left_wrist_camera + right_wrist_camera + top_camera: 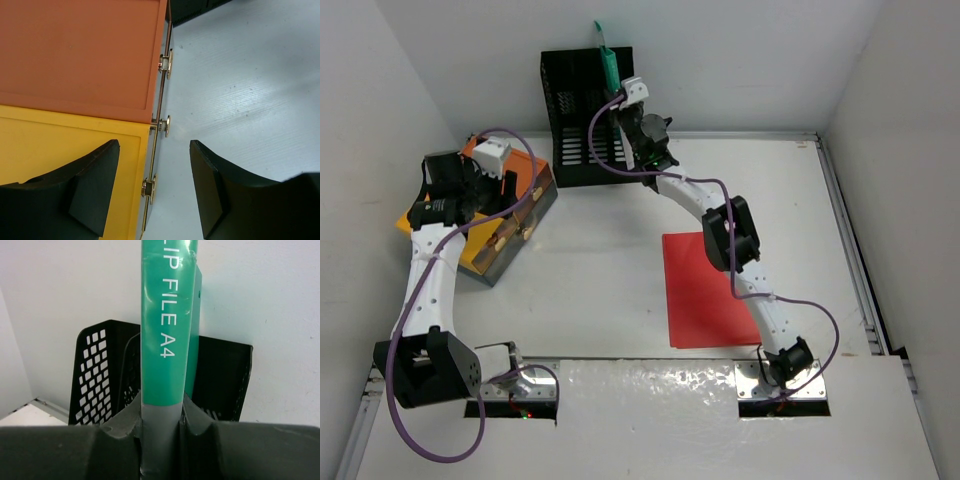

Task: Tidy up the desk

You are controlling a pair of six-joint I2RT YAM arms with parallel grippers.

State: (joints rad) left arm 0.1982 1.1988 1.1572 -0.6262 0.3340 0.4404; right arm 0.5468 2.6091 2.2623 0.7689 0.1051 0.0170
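Observation:
The white desk carries an orange-and-yellow drawer box at the left and a black mesh file rack at the back. My right gripper is shut on the spine of a green clip file, which stands upright in the rack; its fingers press both sides of the grey lower spine. In the overhead view the file sticks up above the rack. My left gripper hangs open over the front edge of the drawer box, above its brass knobs, holding nothing.
A red folder lies flat on the desk right of centre, partly under the right arm. White walls close in the back and both sides. Metal rails run along the desk's edges.

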